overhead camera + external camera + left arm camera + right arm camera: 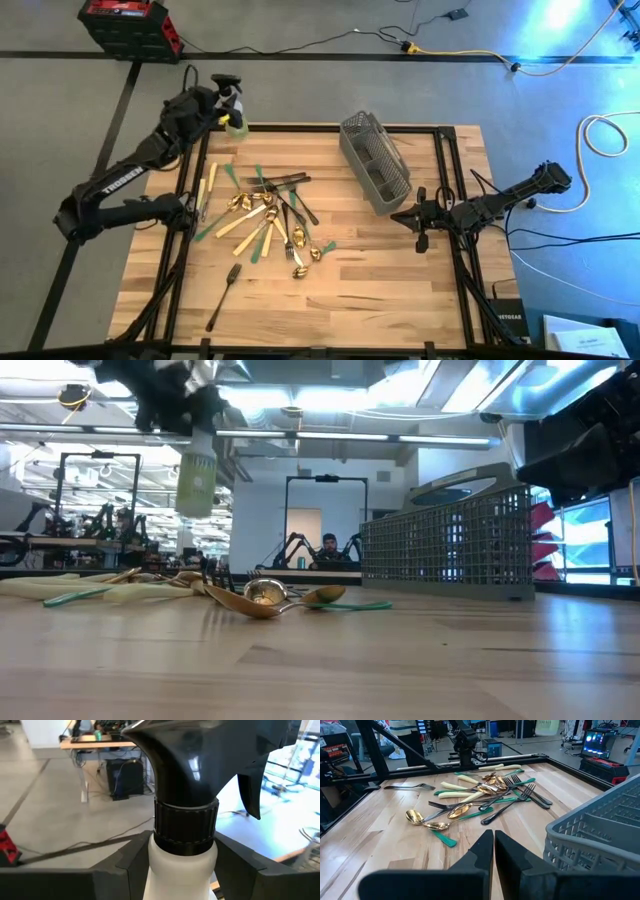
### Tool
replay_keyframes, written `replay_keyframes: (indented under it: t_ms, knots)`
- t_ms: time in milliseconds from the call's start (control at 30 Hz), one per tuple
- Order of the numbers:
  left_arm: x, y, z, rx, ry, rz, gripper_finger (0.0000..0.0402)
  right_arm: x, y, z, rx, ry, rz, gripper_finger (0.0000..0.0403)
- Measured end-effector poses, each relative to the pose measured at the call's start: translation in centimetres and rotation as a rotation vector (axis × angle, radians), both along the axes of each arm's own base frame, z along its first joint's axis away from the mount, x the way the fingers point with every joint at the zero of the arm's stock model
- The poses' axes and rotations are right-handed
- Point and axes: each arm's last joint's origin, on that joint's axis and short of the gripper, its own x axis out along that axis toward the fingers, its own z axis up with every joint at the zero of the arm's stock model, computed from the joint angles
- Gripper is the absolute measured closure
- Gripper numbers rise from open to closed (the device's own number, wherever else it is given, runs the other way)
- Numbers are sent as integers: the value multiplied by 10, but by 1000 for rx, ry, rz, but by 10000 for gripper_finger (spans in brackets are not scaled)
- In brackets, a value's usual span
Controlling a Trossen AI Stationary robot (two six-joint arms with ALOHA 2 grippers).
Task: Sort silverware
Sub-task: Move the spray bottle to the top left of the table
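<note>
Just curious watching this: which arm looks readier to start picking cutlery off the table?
Probably the right. Its gripper is empty, fingers shut, low beside the caddy, facing the silverware. The left gripper is holding the spray bottle up off the table.

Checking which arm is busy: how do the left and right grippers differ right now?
The left gripper is raised at the table's far left corner, shut on the spray bottle. The right gripper holds nothing, fingers shut, low beside the grey mesh caddy. Neither touches the silverware.
</note>
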Motion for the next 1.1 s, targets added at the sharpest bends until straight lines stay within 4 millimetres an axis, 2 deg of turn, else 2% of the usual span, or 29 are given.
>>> replay_keyframes:
  t_ms: [200, 400, 767, 1100]
  knots:
    - [-3, 2, -50, -4, -68, 115, 232, 0, 0, 0, 0, 1, 0, 403]
    - [-10, -3, -87, 24, -120, 196, 232, 0, 0, 0, -2, 0, -8, 403]
    - [-8, 2, -100, 44, -13, 266, 232, 0, 0, 0, -8, 0, -9, 403]
    - [1, 19, -120, 16, 22, 351, 232, 0, 0, 0, -25, 1, -7, 403]
